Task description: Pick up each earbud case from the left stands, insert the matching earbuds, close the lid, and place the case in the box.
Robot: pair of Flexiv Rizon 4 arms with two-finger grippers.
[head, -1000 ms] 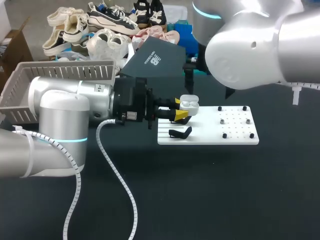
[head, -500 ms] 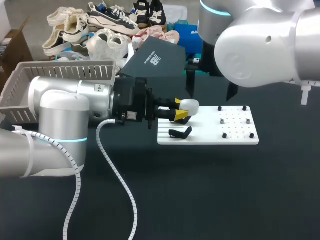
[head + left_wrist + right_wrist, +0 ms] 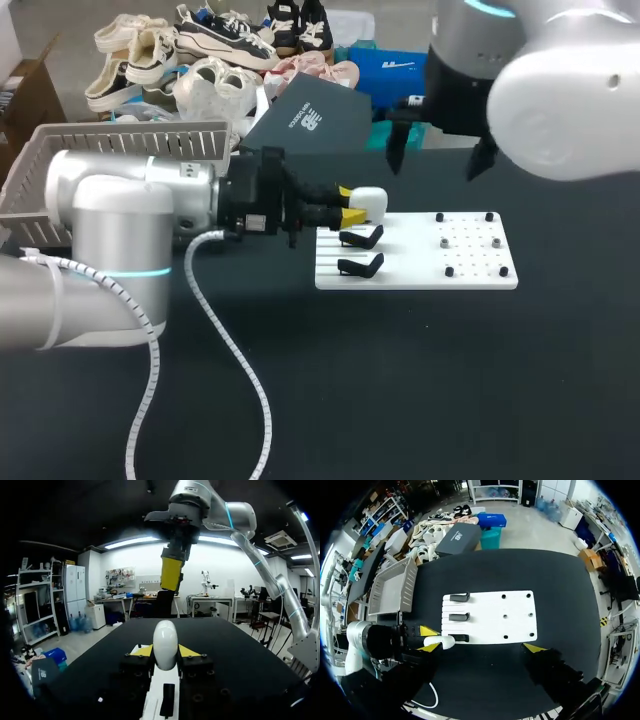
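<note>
A white earbud case [image 3: 371,203] with its lid closed sits between the yellow tips of my left gripper [image 3: 350,208], which is shut on it just above the white board [image 3: 415,275]. In the left wrist view the case [image 3: 165,644] stands upright between the fingers, over the board [image 3: 159,692]. Two empty black stands [image 3: 362,237] [image 3: 360,265] are on the board's left part. My right gripper [image 3: 437,158] hangs open high above the board's far side. Looking down from it, I see the case [image 3: 441,641], the board [image 3: 492,617] and three stands [image 3: 460,597].
A grey slatted basket [image 3: 120,150] stands at the table's far left, behind my left arm; it also shows in the right wrist view [image 3: 395,587]. Small black pegs [image 3: 470,243] stud the board's right part. A white cable [image 3: 240,370] trails over the dark table.
One second ago the case's lid stood open with earbuds showing; now it is closed. My left gripper has drawn the case back a little. My right arm has risen and moved right.
</note>
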